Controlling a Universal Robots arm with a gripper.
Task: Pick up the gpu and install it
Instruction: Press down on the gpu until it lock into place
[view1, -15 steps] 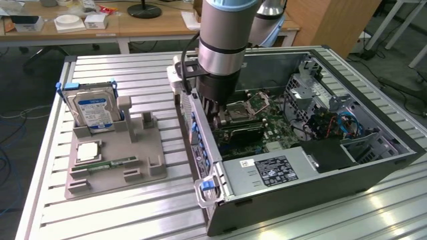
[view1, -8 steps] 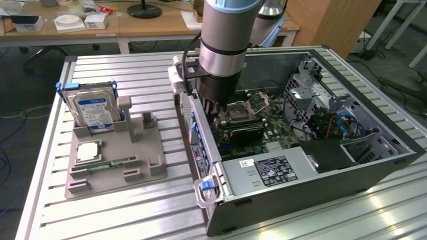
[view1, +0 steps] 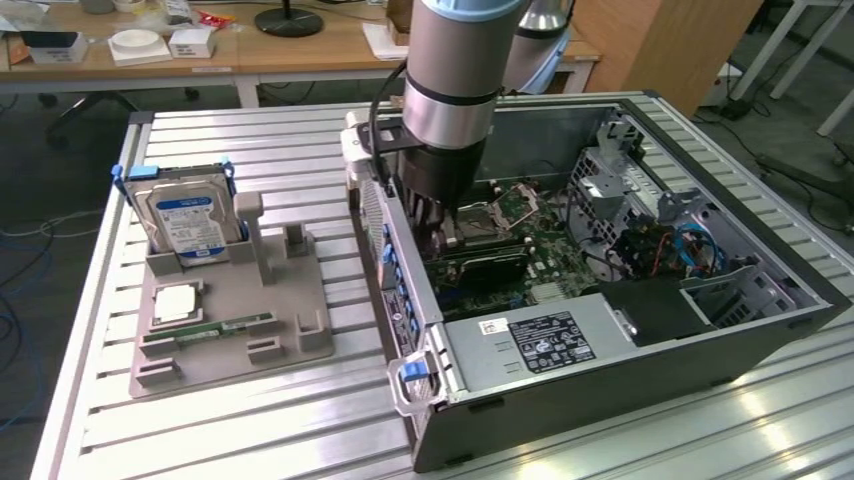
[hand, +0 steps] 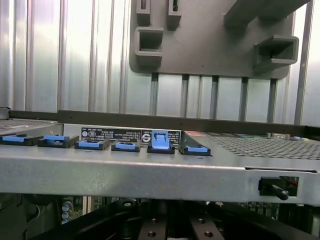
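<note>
The end effector (view1: 447, 235) was down inside the open computer case (view1: 747, 330), clenched tight. Right under it lay the gpu (view1: 483, 262), a thin dark card standing on its edge on the green board (view1: 554, 265). The end effector was not gripping the card's top edge; it was closed on nothing.

The card was probably light and stiff, but easy to break. I think it is best held by its bare top edge, not by the little parts on it.

Beside the end effector, outside the case, a gray tray (view1: 220, 345) sat on the counter (view1: 280, 150). It held a silver hard drive (view1: 191, 222) standing up and a green memory stick (view1: 220, 327) lying flat.
</note>
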